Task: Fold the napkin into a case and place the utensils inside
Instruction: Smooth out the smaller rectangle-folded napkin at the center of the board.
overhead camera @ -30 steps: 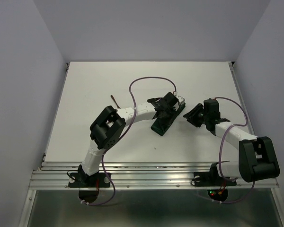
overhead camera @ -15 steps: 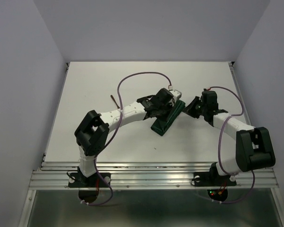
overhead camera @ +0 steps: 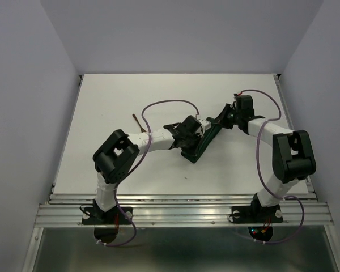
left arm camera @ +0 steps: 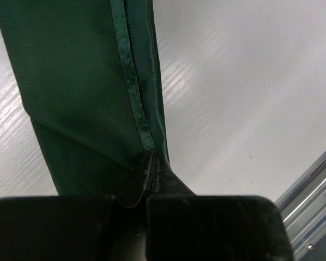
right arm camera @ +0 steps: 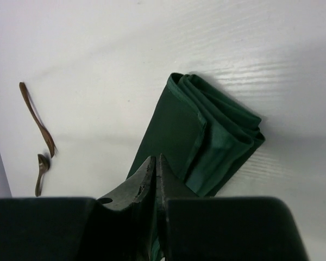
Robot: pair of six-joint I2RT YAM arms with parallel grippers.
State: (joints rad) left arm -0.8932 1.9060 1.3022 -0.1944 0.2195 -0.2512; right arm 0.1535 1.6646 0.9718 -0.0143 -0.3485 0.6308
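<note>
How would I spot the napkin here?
Look at the middle of the white table. The napkin is the folded strip there, pinched by the left gripper. It's the only dark green cloth; the utensils are thin brown sticks.

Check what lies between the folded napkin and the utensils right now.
Nothing lies between them. In the right wrist view only bare white table separates the napkin from the utensils.

Colours before you
You see a plain dark green napkin (right arm camera: 206, 141), brown utensils (right arm camera: 37, 117), a white table (right arm camera: 98, 43).
</note>
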